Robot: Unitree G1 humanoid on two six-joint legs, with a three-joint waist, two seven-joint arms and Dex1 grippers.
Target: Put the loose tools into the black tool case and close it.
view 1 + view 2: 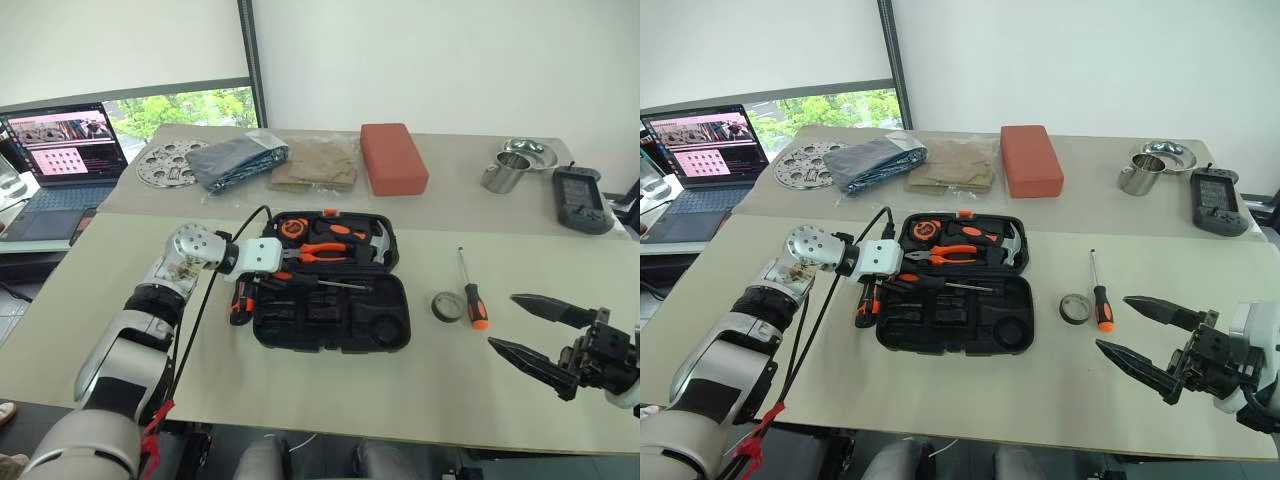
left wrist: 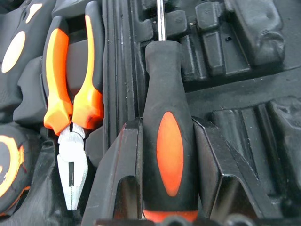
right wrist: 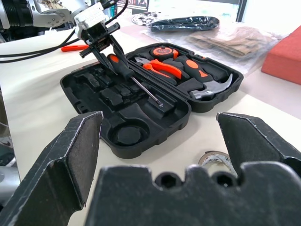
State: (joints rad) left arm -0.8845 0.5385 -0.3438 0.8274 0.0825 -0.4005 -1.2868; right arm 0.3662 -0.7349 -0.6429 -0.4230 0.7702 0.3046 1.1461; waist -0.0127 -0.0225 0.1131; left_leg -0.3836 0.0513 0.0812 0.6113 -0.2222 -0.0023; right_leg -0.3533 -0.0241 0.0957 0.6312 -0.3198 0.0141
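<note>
On a beige table, the black tool case [image 1: 332, 282] lies open near the middle, its lid half holding pliers [image 1: 322, 252] and a hammer [image 1: 1006, 245]. The left gripper [image 3: 104, 47] hangs over the middle of the case's left side, its two fingers closed around the handle of a black-and-orange screwdriver [image 2: 168, 136] whose shaft slants down across the moulded slots. The left wrist view shows that grip close up, fingers [image 2: 117, 179] pressed on both sides of the handle. Another orange-and-black tool [image 1: 240, 297] lies on the table just beside the case's left edge. To the right, a second screwdriver [image 1: 472, 293] and a small tape roll [image 1: 447, 306] lie close together, apart from the case, with bare table around them. The right gripper [image 1: 527, 330] hovers near the table's front right edge, fingers spread wide, holding nothing.
</note>
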